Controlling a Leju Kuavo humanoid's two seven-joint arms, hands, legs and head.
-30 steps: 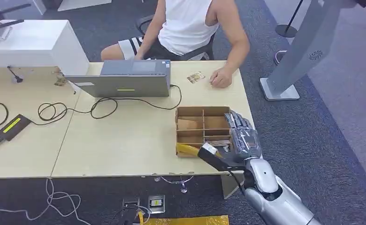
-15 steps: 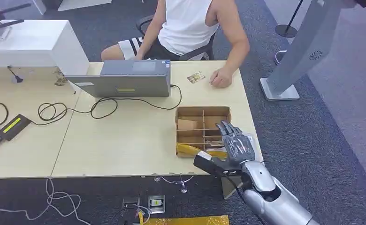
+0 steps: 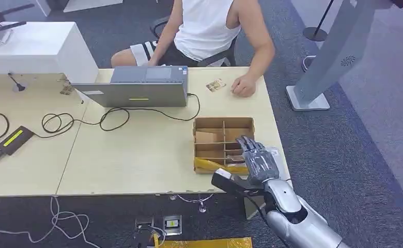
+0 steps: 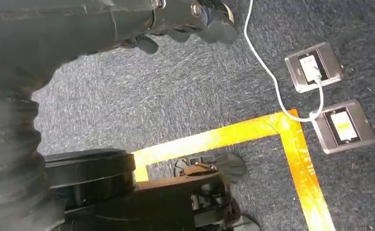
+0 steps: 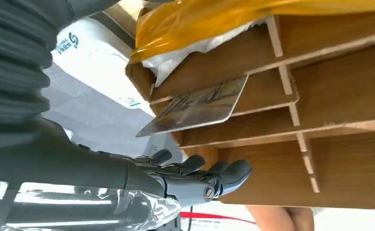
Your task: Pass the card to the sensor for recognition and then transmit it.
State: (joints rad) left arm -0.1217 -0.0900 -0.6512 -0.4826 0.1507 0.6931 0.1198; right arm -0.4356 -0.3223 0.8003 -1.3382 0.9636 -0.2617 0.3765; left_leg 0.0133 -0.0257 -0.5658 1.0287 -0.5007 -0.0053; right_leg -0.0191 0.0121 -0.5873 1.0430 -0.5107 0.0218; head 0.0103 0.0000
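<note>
A wooden divided box (image 3: 198,125) stands near the table's front right corner. In the right wrist view a dull patterned card (image 5: 195,107) leans tilted in one of the box's (image 5: 349,91) compartments. My right hand (image 3: 256,161) hovers over the box's near right part, fingers (image 5: 200,175) stretched out and apart, holding nothing, a short way from the card. A second card (image 3: 215,85) lies flat on the table beside a person's hand (image 3: 244,86). My left hand (image 4: 185,21) hangs over the carpet with nothing in it.
A person in white sits at the table's far side behind a grey laptop (image 3: 137,88). Yellow film (image 3: 210,165) and white packing fill the box's near compartment. Cables and a black adapter (image 3: 14,139) lie at the left. A grey stand (image 3: 339,51) rises on the floor to the right.
My right hand has drawn back toward the table's near edge and sunk a little over the box. The card, the box and the person stay put.
</note>
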